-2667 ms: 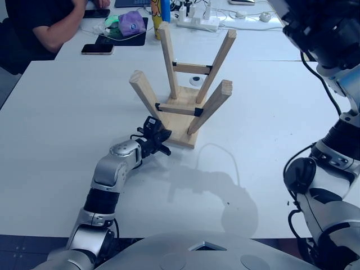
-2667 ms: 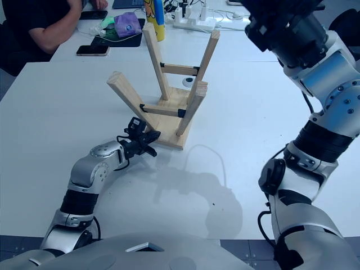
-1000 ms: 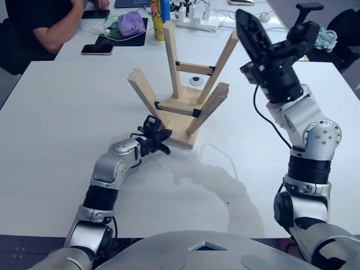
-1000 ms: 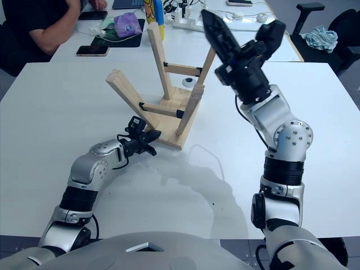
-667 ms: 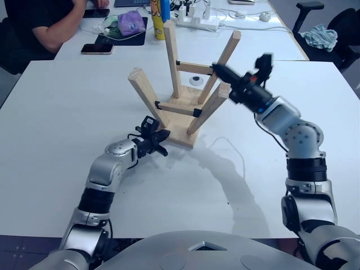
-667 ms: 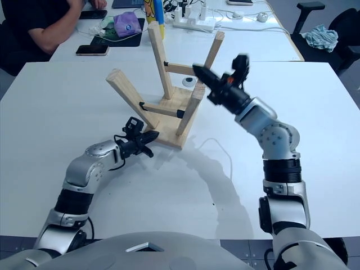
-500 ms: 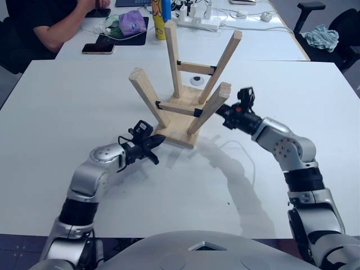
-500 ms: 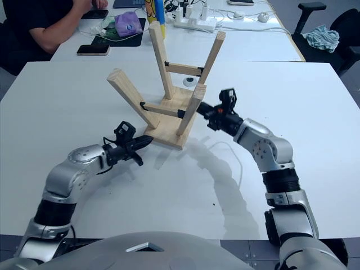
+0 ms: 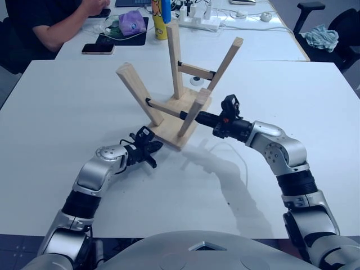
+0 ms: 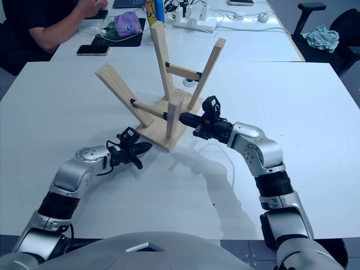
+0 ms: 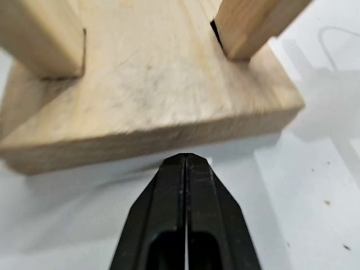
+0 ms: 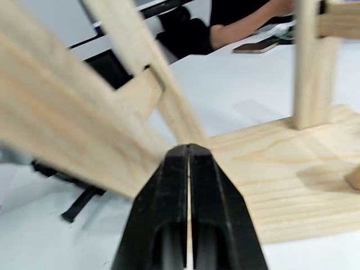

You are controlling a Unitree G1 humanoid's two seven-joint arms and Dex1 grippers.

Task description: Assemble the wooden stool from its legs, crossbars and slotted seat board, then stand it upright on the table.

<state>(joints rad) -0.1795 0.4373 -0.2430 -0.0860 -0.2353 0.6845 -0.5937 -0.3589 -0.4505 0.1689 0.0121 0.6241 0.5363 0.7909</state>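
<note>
Lying upside down at the centre of the eye views, the stool (image 9: 166,108) is seen on the white counter (image 9: 67,101), seat board (image 9: 170,134) lowest and four legs pointing up. The left gripper (image 9: 156,146) is held low at the board's near edge, fingers (image 11: 169,185) clenched on nothing, with the tip just short of the wood; contact cannot be confirmed. The right gripper (image 9: 199,117) is levelled at the nearest leg (image 9: 192,112), fingers (image 12: 169,185) clenched and empty, tip at the leg's side. That leg is blurred in the right wrist view. Whether the board sits flat cannot be told.
</note>
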